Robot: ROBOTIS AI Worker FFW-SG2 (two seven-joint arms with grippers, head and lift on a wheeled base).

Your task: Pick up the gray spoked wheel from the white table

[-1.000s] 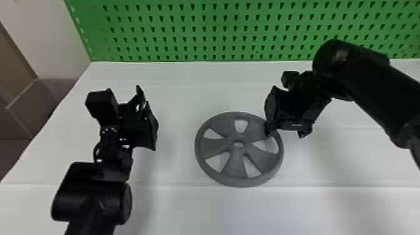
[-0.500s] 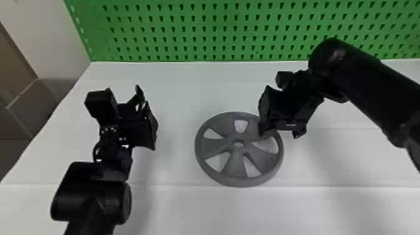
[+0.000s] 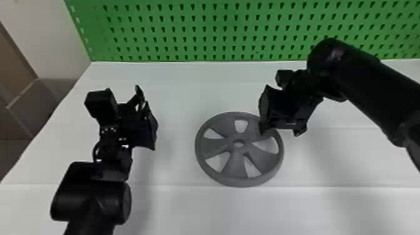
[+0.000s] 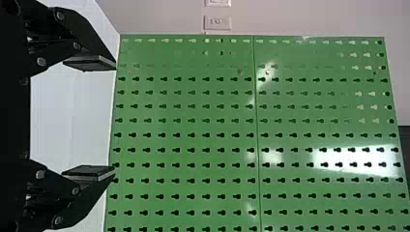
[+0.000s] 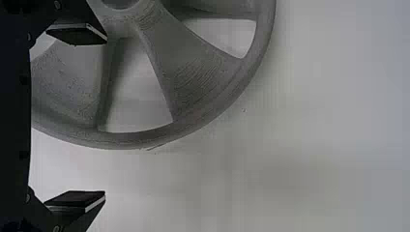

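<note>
Judged to be at the approach step, lined up for a grasp but without the wheel in hand. Positioned with the right gripper (image 5: 105, 117) at the far right part of the gray spoked wheel (image 3: 234, 165), released and empty, with one finger (image 5: 80, 36) above the spokes and the other out past the rim (image 3: 243, 182), over the white table (image 3: 187, 212). Cannot tell from here whether touching the wheel or just above. Waiting at the wheel's left with the left gripper (image 4: 115, 119), likewise unclenched and holding nothing. Next, probably needs lowering of the right gripper until astride the rim, one finger down through an opening between spokes, then closing and lifting; might knock a spoke if brought down off the gap, or tip the wheel if pinched too shallowly. Find the wheel near the middle of the table, between the two grippers, lying flat with its spoked face and hub (image 3: 239, 139) turned up. Being round, has no one long axis across its face; points its axle line straight up from the tabletop, with spokes fanning out evenly toward the rim
</note>
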